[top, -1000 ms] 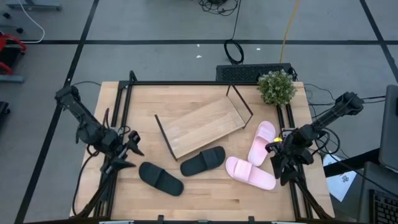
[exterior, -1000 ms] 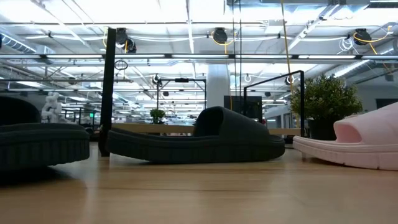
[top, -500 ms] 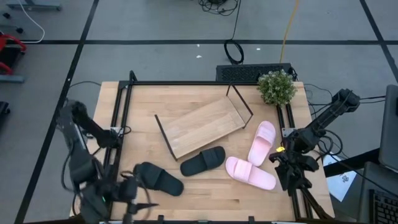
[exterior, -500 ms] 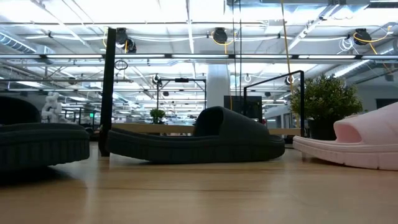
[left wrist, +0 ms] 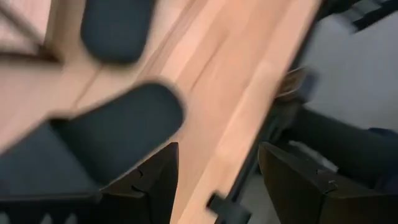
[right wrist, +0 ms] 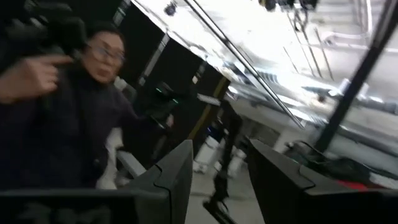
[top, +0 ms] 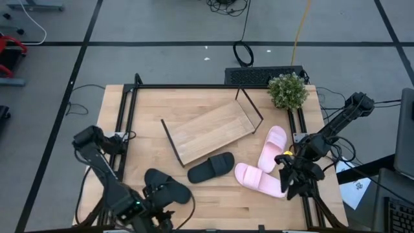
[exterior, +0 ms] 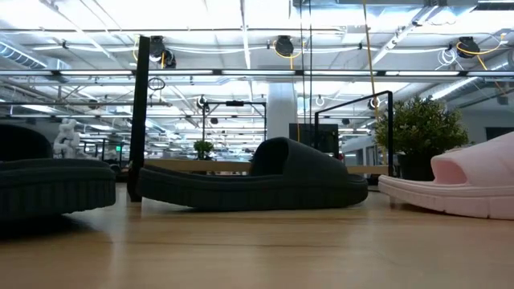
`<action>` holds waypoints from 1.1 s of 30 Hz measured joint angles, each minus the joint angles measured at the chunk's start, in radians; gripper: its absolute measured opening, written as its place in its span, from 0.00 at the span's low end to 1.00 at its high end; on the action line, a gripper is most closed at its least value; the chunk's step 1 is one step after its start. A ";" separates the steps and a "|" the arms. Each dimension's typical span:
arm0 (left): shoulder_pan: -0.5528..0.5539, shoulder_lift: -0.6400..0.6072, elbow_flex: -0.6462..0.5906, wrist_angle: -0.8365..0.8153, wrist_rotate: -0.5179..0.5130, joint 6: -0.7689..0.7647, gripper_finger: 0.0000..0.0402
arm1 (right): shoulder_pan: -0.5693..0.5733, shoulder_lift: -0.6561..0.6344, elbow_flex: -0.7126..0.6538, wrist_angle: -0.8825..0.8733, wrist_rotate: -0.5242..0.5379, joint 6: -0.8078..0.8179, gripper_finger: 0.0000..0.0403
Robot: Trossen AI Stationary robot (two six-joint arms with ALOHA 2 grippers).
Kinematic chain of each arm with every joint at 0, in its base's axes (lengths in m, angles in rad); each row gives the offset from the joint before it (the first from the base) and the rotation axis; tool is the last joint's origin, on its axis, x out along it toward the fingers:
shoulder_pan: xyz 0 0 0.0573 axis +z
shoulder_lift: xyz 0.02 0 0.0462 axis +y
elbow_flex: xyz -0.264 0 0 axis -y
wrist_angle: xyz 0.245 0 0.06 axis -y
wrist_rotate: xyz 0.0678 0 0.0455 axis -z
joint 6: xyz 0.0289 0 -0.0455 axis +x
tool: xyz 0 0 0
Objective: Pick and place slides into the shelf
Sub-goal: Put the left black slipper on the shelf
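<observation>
Left arm swung to desk's near edge; left gripper (left wrist: 214, 180) jaws open beside near black slide (top: 167, 186). Right gripper (right wrist: 217, 180) open, edging toward pink slides (top: 260, 179). Shelf (top: 210, 131) bare; all four slides on desk, none placed.

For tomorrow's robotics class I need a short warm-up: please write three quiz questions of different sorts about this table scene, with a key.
1. True or false: the shelf already holds a slide.
2. How many pink slides lie on the table?
3. Which pincer is nearest a black slide? A) left pincer B) right pincer

Key:
1. False: its board is bare.
2. Two, side by side near the right pincer.
3. A: it is at the front left by the black slide, fingers apart in its wrist view.
</observation>
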 joint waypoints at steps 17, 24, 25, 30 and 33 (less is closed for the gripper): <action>0.083 0.088 0.000 -0.202 0.157 -0.294 0.54 | -0.003 0.000 0.000 -0.131 0.265 -0.075 0.36; 0.109 0.144 -0.001 -0.220 0.187 -0.300 0.54 | -0.003 0.000 0.000 -0.142 0.265 -0.074 0.36; 0.117 0.154 -0.001 -0.220 0.198 -0.301 0.54 | -0.003 0.000 0.000 -0.142 0.265 -0.073 0.36; 0.134 0.190 -0.001 -0.263 0.223 -0.300 0.54 | -0.003 0.000 0.000 -0.146 0.265 -0.066 0.36; 0.142 0.206 -0.001 -0.307 0.250 -0.306 0.54 | -0.003 0.000 0.000 -0.153 0.265 -0.065 0.36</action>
